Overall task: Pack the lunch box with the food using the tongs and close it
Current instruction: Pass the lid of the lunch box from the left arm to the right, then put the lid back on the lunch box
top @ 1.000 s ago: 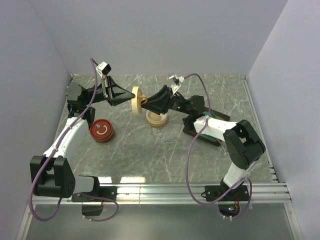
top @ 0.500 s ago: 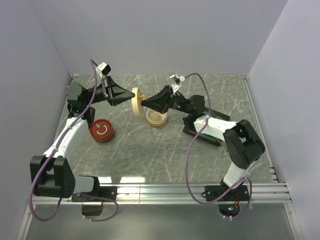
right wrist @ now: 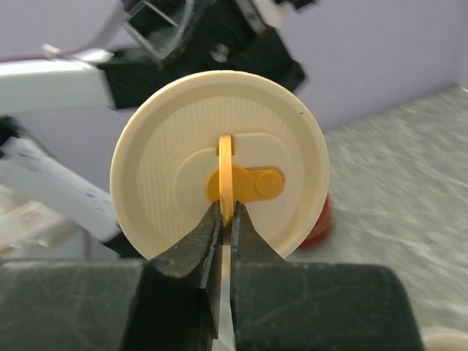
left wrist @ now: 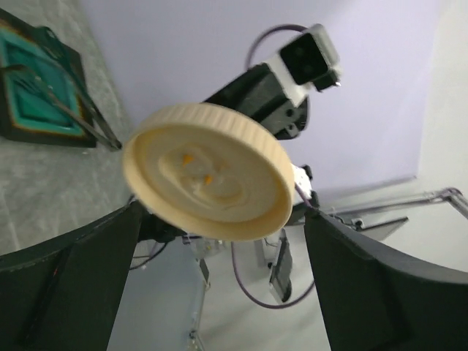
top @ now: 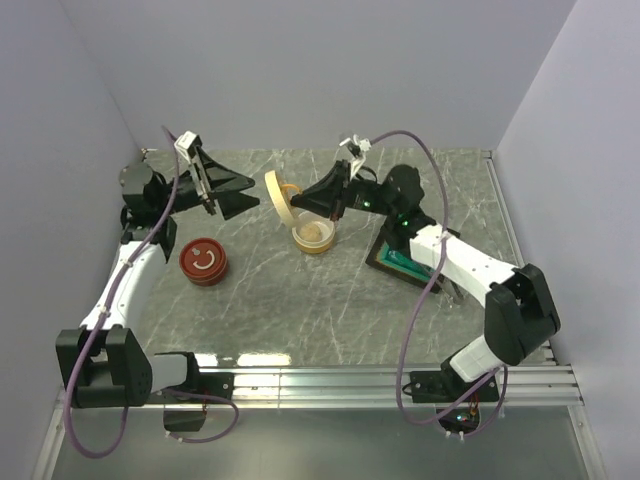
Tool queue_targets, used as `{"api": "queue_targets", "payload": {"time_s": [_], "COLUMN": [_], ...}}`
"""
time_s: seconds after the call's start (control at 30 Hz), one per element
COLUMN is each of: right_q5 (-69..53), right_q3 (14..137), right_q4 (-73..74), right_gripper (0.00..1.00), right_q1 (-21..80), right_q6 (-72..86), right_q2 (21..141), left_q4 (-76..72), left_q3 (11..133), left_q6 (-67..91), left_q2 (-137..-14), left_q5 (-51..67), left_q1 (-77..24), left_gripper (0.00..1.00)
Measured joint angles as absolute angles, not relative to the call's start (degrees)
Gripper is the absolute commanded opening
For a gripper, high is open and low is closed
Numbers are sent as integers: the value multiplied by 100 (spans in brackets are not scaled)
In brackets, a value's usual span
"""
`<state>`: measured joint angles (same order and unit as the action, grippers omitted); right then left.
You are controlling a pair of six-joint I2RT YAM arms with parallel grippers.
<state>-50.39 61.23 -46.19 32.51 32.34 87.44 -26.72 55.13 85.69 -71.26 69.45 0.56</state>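
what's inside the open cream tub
Tan food shows in the tub, too small to tell pieces apart. Anything below that top layer is covered.

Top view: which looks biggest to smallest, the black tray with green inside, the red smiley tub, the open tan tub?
1. Black tray with green inside.
2. Red round smiley tub.
3. Open tan round tub.
The tubs look nearly alike, so that order is unsure.

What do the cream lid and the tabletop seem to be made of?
Cream lid: likely plastic, matte, with moulded ribs around its rim and a yellow tab. Tabletop: grey with white veins and a faint sheen; marble or a marble-print laminate, cannot tell which.
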Motion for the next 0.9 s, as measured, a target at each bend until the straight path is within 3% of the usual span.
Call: {"api": "queue_targets", "payload": {"time_s": [0.23, 0.43, 0.63, 0.9], "right_q5": [-4239, -3035, -1949, -1256], "right_q3": [7747, 9356, 10455, 10503], "right_q4": [-646, 1979, 3651, 4320], "right_gripper": [0, 0, 0, 0], "right_q1": [3225, 3221, 3221, 3227], "right_q6": [945, -443, -1041, -1120], "right_q2": [8731, 9430, 10556, 11194], "left_q4": [429, 2547, 3511, 3590], "left_q3": [6608, 8058, 8108, 7732], "left_q6": [5719, 3162, 1837, 1391], "left_q2": [-7013, -6967, -6617, -6018], "left_q5": [6442, 5146, 3817, 3194], "left_q1": [534, 539, 539, 539], "left_gripper": [99, 99, 99, 100]}}
